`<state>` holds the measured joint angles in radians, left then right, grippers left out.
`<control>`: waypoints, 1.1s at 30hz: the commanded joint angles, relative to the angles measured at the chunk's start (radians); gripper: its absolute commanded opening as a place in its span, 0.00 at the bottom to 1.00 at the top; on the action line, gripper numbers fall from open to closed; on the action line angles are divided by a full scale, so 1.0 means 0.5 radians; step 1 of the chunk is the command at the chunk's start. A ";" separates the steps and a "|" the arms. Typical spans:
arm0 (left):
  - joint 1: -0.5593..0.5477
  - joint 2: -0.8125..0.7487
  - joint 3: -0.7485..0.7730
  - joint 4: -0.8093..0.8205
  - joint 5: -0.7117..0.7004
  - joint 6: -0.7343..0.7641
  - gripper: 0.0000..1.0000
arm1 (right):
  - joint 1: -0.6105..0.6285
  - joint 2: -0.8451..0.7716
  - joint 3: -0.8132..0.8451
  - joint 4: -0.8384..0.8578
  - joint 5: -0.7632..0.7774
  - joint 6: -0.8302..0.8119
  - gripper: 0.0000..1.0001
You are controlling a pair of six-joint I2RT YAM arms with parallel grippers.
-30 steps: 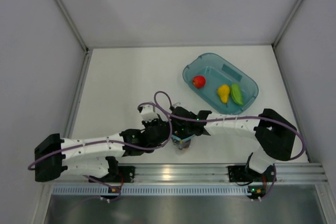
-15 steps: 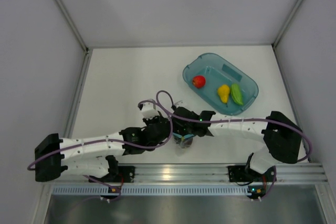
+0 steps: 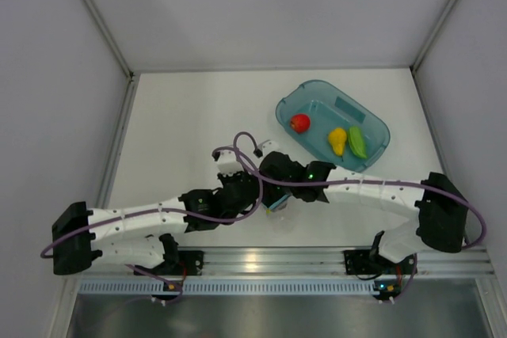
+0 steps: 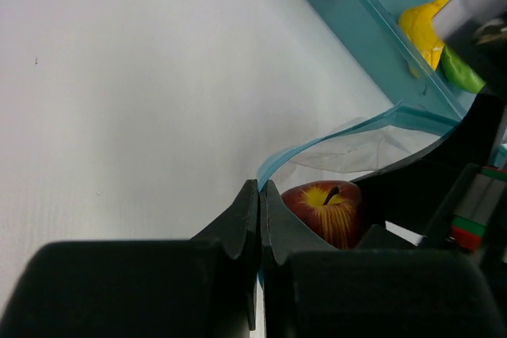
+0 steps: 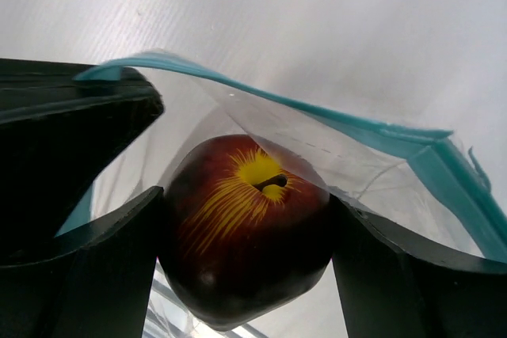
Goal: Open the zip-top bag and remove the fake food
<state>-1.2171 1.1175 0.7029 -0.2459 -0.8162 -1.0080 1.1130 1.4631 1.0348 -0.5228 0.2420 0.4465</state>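
Note:
The clear zip-top bag (image 3: 277, 210) hangs between my two grippers near the table's front edge. Its light blue zip strip (image 4: 317, 136) is open. My left gripper (image 4: 260, 187) is shut on the edge of the bag's mouth; it also shows in the top view (image 3: 260, 198). My right gripper (image 5: 245, 223) reaches into the bag and is shut on the dark maroon apple-like piece (image 5: 238, 235), its fingers (image 5: 119, 235) pressed against both sides. The apple also shows in the left wrist view (image 4: 329, 207). The red piece (image 3: 299, 123), the yellow pear (image 3: 338, 141) and the green piece (image 3: 357, 142) lie in the tray.
The teal translucent tray (image 3: 313, 83) stands at the back right, and its wall (image 4: 372, 29) lies just beyond the bag. White walls close the table at left, back and right. A metal rail (image 3: 261, 259) runs along the near edge.
Both grippers and the bag have shifted slightly away from the near edge. The right arm's elbow has swung out to the right. Both grips hold.

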 commanded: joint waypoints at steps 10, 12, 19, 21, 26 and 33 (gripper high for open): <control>0.004 -0.100 0.110 0.164 0.046 0.224 0.00 | 0.090 -0.383 -0.035 0.572 -0.024 -0.328 0.33; 0.010 -0.109 0.101 0.148 0.034 0.215 0.00 | 0.090 -0.475 -0.090 0.668 -0.064 -0.353 0.32; 0.038 -0.176 0.012 0.124 -0.003 0.120 0.00 | 0.090 -0.723 -0.305 0.999 -0.159 -0.381 0.31; 0.041 -0.186 0.012 0.035 -0.067 0.068 0.00 | 0.090 -0.791 -0.330 1.085 -0.147 -0.381 0.31; 0.075 -0.222 -0.007 -0.082 -0.147 -0.036 0.00 | 0.090 -1.014 -0.446 1.309 -0.052 -0.338 0.29; 0.314 -0.284 -0.047 -0.112 0.040 -0.009 0.00 | 0.002 -1.125 -0.386 1.187 0.500 -0.267 0.28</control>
<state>-1.0946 1.0107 0.6880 -0.2867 -0.8101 -1.0084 1.1332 0.9051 0.7994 0.0521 0.3431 0.2935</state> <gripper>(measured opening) 0.022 0.756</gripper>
